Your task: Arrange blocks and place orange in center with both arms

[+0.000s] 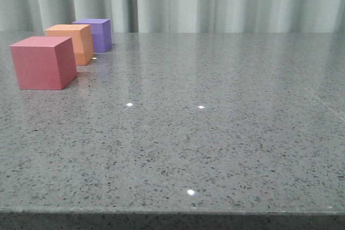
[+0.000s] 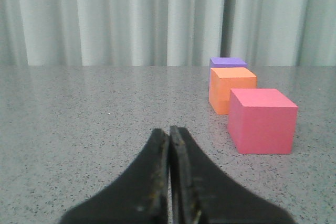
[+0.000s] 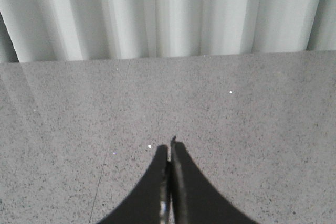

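Both grippers pressed closed on nothing, blocks lined up far left.

Nearest, the pink-red cube (image 1: pixel 42 62); behind it the orange cube (image 1: pixel 73 43), then the purple cube (image 1: pixel 97 34), near each other. Reaching past pink could knock the row. Left gripper (image 2: pixel 169 132) and right gripper (image 3: pixel 171 148) hover over the speckled grey table (image 1: pixel 215 133); pale curtain (image 1: pixel 215 1) beyond.

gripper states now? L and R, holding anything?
Left gripper: jaws closed, holding nothing; the blocks sit apart from it.
Right gripper: jaws closed, holding nothing.
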Action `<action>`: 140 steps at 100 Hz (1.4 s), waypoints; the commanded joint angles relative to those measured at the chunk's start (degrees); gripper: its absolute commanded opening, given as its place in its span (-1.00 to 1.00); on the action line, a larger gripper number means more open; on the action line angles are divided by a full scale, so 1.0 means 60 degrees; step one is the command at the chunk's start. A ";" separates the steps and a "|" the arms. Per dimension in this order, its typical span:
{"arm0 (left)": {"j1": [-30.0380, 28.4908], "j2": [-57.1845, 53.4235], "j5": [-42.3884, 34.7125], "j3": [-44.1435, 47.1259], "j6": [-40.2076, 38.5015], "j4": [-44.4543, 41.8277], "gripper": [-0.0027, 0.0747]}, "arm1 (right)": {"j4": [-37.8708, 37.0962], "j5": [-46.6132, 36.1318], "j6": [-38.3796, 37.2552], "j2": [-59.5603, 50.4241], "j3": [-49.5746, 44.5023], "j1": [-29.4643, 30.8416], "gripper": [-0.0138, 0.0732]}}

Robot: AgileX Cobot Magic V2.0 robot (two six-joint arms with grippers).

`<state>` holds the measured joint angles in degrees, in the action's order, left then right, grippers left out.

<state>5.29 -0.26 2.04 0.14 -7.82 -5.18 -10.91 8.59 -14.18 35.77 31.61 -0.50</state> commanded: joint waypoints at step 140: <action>-0.0026 -0.0338 -0.0850 0.0406 -0.0088 0.0089 -0.98 | 0.1920 -0.2551 0.1686 -0.6211 -0.5359 0.0057 -0.84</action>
<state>5.29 -0.26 1.93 0.14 -7.82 -5.18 0.67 -1.45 -4.74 -0.58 -1.59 -0.50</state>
